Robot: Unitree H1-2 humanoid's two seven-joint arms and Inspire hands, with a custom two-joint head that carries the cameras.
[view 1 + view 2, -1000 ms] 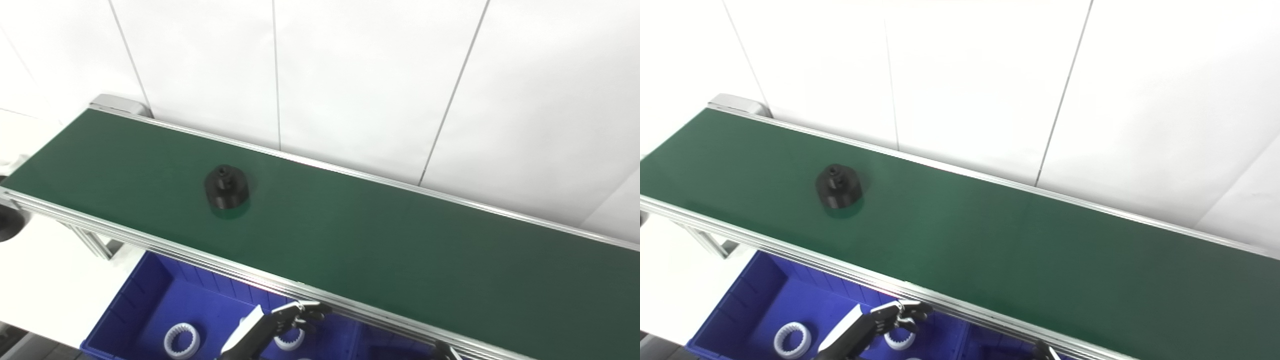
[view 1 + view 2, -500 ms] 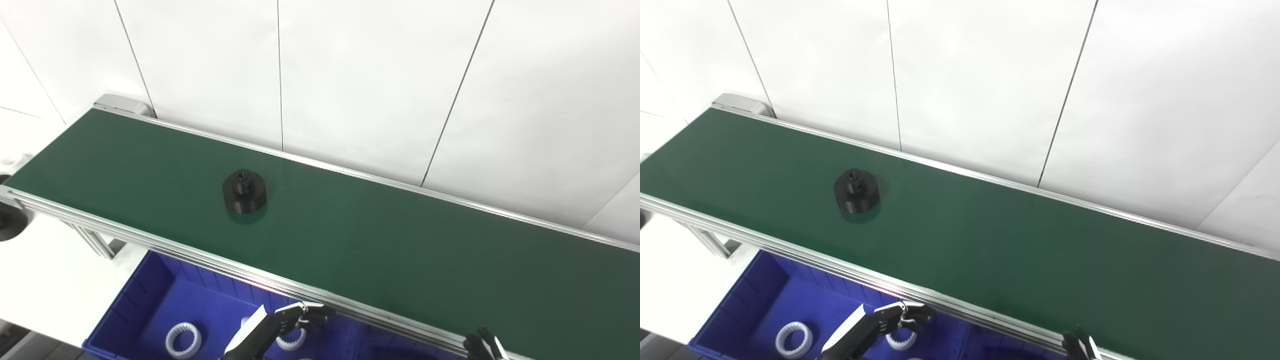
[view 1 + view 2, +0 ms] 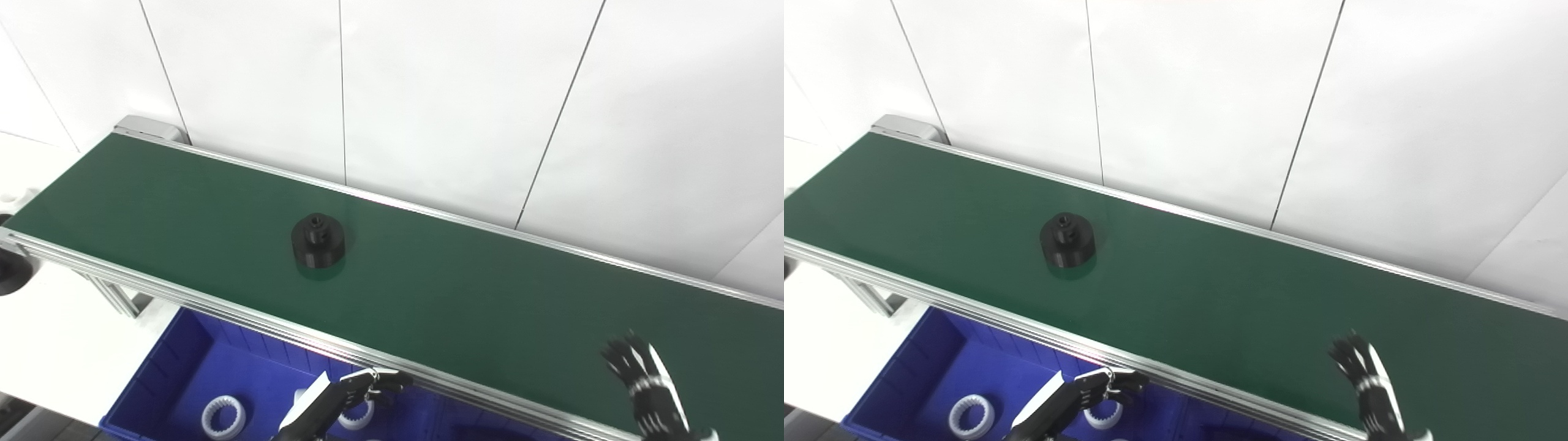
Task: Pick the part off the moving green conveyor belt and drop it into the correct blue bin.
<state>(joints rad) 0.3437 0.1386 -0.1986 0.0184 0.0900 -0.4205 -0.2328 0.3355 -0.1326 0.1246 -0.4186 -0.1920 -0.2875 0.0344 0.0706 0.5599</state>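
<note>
A black round part with a small hub on top rides on the green conveyor belt, left of the middle. My right hand stands raised over the belt's near right edge, open, fingers spread upward, far to the right of the part. My left hand hangs below the belt's front rail over the blue bin, fingers curled loosely, holding nothing that I can see.
The blue bin below the belt holds white toothed rings. An aluminium rail runs along the belt's front edge. A white panelled wall stands right behind the belt. The belt's end roller is at the far left.
The black part has travelled to the right along the belt. My right hand has risen from the bottom edge to above the belt's front edge. The left hand has hardly moved.
</note>
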